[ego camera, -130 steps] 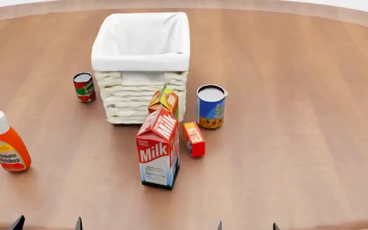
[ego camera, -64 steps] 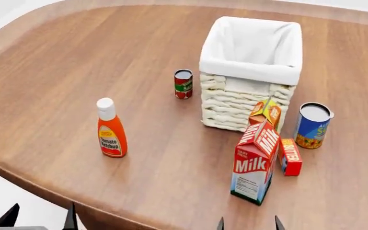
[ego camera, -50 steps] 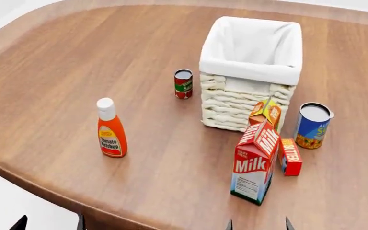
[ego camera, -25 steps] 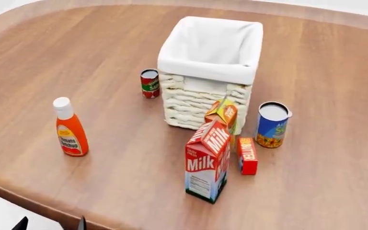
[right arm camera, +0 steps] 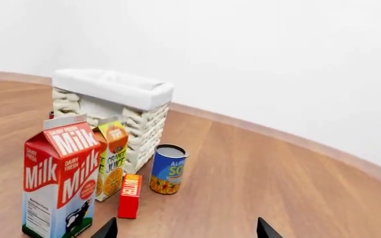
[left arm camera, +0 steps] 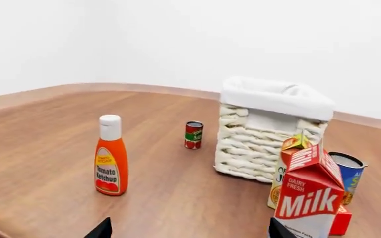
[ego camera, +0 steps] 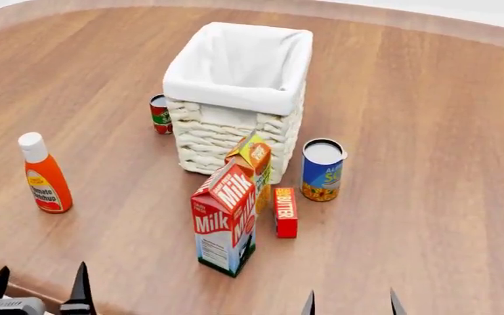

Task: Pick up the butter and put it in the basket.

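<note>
In the left wrist view, the butter point(left arm camera: 339, 220) is seen only as a red corner behind the milk carton point(left arm camera: 309, 196), which blocks a straight approach from this side. The basket point(left arm camera: 270, 130) stands further back on the worktop point(left arm camera: 51, 134), well apart from the ketchup bottle point(left arm camera: 110, 156). The left end effector point(left arm camera: 187, 232) is held released and empty, only two dark fingertips showing at the frame edge.

In the head view, the butter point(ego camera: 285, 211) stands on its narrow edge just beside the milk carton point(ego camera: 226, 219) and the juice carton point(ego camera: 254, 169), with the soup can point(ego camera: 323, 170) near (a tight cluster in front of the basket point(ego camera: 234, 98)). Both end effectors are low, at the near edge.

In the right wrist view, the butter point(right arm camera: 130, 196) is unobstructed, so this arm is judged the better choice. The right end effector point(right arm camera: 186, 231) is spread open, holding nothing.
</note>
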You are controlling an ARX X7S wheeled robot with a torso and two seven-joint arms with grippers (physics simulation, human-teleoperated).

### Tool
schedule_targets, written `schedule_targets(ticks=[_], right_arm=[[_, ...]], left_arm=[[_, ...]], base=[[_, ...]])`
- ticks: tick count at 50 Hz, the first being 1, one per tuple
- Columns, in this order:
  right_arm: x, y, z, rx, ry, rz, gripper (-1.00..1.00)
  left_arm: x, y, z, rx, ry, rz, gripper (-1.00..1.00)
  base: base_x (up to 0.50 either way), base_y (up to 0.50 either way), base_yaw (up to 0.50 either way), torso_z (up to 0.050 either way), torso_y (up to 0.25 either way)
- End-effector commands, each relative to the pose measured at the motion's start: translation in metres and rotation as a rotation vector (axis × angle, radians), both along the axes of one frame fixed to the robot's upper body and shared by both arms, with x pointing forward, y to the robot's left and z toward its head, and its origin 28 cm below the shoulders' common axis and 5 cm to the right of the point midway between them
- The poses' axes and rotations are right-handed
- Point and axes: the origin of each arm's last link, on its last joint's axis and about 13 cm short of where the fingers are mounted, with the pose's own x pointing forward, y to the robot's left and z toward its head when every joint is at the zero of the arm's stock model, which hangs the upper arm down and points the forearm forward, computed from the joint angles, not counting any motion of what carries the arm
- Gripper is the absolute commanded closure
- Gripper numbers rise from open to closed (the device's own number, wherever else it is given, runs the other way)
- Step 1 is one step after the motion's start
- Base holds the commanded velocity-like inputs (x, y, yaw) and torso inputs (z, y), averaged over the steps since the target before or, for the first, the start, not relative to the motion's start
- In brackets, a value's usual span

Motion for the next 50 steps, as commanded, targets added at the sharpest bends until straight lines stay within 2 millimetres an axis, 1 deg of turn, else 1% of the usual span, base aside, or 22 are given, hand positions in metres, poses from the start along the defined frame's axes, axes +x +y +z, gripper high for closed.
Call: schedule_targets(ticks=[1,8,11,14,17,21,26,31,34,39,50], right_arm=[[0.0,0.001,0.003,-0.009,-0.018,-0.007,-1.0],[0.0,0.001,0.003,-0.018,-0.019,-0.017,-1.0],[-0.001,0.0,0.004,-0.016,-0.02,-0.019,-1.0],[-0.003,-0.002,0.006,0.011,-0.031,-0.035,-1.0],[-0.004,-0.003,0.005,0.023,-0.028,-0.039,-1.0],[-0.004,-0.003,0.005,0.013,-0.024,-0.044,-1.0],[-0.005,-0.003,0.006,0.0,-0.026,-0.052,-1.0],[-0.006,-0.003,0.007,0.002,-0.026,-0.048,-1.0],[-0.006,-0.003,0.007,-0.001,-0.02,-0.043,-1.0],[-0.006,-0.003,0.007,0.005,-0.024,-0.04,-1.0],[-0.01,-0.002,0.008,0.002,-0.022,-0.045,-1.0]], left_arm=[[0.005,0.005,0.006,-0.005,-0.007,0.014,-1.0],[0.006,0.006,0.007,-0.004,-0.007,0.015,-1.0],[0.008,0.009,0.011,-0.009,-0.012,0.024,-1.0],[0.015,0.017,0.021,-0.034,-0.019,0.056,-1.0],[0.018,0.021,0.023,-0.044,-0.018,0.073,-1.0],[0.017,0.02,0.023,-0.045,-0.017,0.075,-1.0],[0.017,0.02,0.024,-0.043,-0.019,0.074,-1.0],[0.019,0.025,0.029,-0.056,-0.028,0.086,-1.0],[0.021,0.029,0.035,-0.072,-0.034,0.097,-1.0],[0.025,0.037,0.04,-0.01,-0.028,0.116,-1.0],[0.023,0.039,0.044,-0.002,-0.048,0.136,-1.0]], base=[[0.0,0.0,0.0,0.0,0.0],[0.0,0.0,0.0,0.0,0.0],[0.0,0.0,0.0,0.0,0.0],[0.0,0.0,0.0,0.0,0.0],[0.01,-0.05,0.0,0.0,0.0],[0.09,-0.36,0.0,0.0,0.0],[0.0,0.0,0.0,0.0,0.0],[0.0,0.0,0.0,0.0,0.0],[0.0,0.0,0.0,0.0,0.0],[0.48,0.13,0.0,0.0,0.0],[0.48,0.13,0.0,0.0,0.0]])
